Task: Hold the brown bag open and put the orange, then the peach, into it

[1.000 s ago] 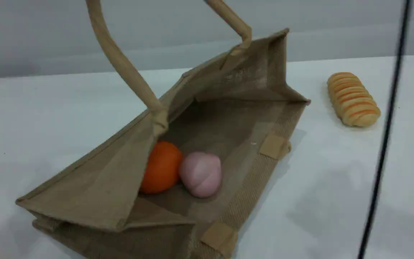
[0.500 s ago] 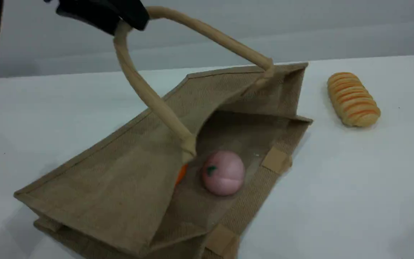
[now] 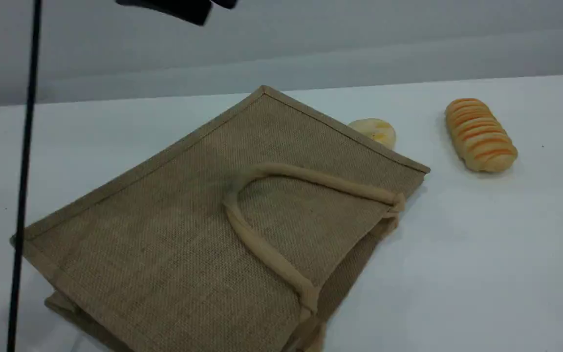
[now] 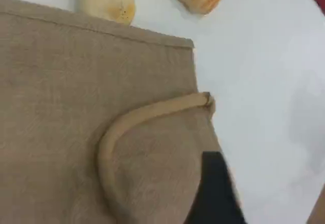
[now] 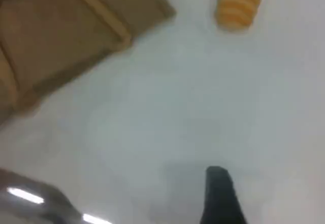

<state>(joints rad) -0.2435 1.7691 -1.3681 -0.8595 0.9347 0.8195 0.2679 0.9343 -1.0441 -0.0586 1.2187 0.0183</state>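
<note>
The brown bag (image 3: 174, 234) is lying flat on the white table (image 3: 482, 274), its beige handle (image 3: 262, 249) resting across the top panel. Its lower corner is running past the frame edge, and its mouth is lying closed, hiding the inside. The left gripper (image 3: 179, 9) is hanging released, above the bag. The right gripper (image 5: 218, 196) is showing one fingertip; jaw state cannot be told. Bare table is lying right of the bag, up to the striped loaf (image 3: 479, 134) and bun (image 3: 373, 131).
</note>
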